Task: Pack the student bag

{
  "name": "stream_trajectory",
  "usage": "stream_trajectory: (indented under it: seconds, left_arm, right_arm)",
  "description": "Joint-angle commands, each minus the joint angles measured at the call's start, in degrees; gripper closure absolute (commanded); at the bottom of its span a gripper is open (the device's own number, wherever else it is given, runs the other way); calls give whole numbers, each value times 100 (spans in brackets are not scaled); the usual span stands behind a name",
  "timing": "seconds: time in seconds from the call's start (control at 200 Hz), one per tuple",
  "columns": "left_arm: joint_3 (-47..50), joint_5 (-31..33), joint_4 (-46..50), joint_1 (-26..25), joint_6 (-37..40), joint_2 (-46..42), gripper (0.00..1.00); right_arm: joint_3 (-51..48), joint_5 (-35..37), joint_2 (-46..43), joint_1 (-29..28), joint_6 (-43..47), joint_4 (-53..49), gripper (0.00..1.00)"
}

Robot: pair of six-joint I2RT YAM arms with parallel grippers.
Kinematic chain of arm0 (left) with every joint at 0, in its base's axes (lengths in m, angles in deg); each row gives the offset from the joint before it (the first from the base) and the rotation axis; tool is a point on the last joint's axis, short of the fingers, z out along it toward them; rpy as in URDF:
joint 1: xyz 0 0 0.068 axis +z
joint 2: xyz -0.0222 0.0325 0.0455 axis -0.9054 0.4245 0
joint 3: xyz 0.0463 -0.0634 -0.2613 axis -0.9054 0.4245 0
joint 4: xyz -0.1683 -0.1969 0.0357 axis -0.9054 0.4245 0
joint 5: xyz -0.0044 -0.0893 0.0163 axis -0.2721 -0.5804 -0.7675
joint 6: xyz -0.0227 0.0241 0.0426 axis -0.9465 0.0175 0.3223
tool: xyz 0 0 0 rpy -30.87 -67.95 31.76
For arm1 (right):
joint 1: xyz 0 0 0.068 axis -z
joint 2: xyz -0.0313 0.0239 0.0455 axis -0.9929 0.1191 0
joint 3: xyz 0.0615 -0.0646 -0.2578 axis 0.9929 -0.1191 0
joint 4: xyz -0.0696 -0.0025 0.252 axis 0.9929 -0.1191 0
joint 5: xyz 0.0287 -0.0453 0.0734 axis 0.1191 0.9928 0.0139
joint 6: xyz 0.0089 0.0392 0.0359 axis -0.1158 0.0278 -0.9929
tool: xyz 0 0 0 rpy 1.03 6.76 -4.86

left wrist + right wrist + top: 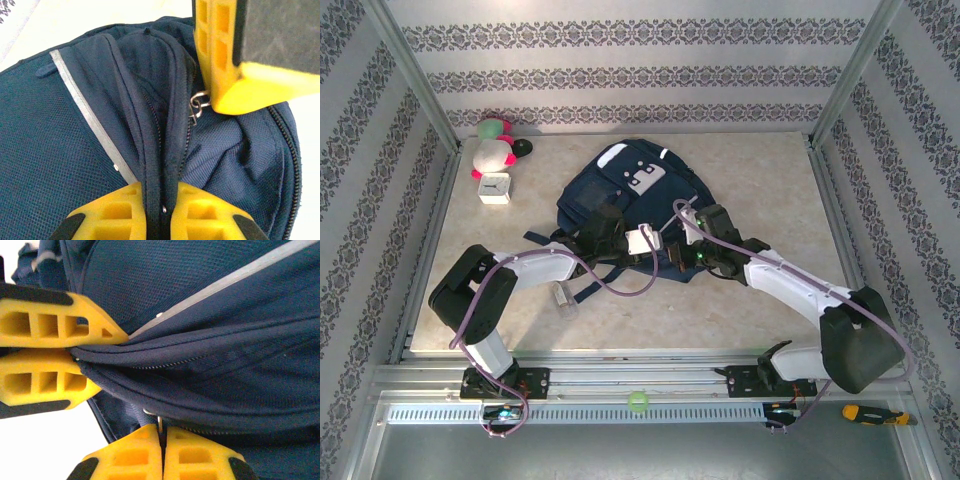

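The student bag (625, 185) lies mid-frame on the tabletop (770, 190). Overhead, both arms meet at its lower edge and cover the grips. The left wrist view shows the left hand (160, 195) clamped on a fold of bag fabric. The right wrist view shows the right hand (162, 432) pinched together on the zipper pull (159, 421). A plush toy (495, 145) and a white cube (495, 188) sit upper left.
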Motion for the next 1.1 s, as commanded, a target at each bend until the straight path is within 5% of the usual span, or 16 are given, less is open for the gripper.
stream_trajectory:
  seconds: [0.0,0.43,0.545,0.635,0.695,0.834,1.094]
  left_arm:
    - [-42,-374,27,75,-121,-216,100]
    - [509,-616,928,706,407,-1021,100]
    - [559,-567,1146,802,9,-1257,83]
    - [690,-309,914,801,-1197,-1583,48]
    - [687,136,857,801,-2340,-1827,39]
    - [604,1711,1258,911,-4119,-2295,29]
    - [740,2225,1930,1638,-6616,-2562,33]
  right_arm:
    - [-85,274,-165,303,-50,-101,100]
    - [-420,-690,-197,1582,-87,63,100]
    - [-650,-985,-211,1304,-336,524,100]
    - [-772,-941,-220,1126,-420,618,100]
    - [-835,-917,-240,1068,-473,659,100]
    - [-911,-889,-282,998,-500,696,100]
    - [-969,-867,-160,783,-524,780,100]
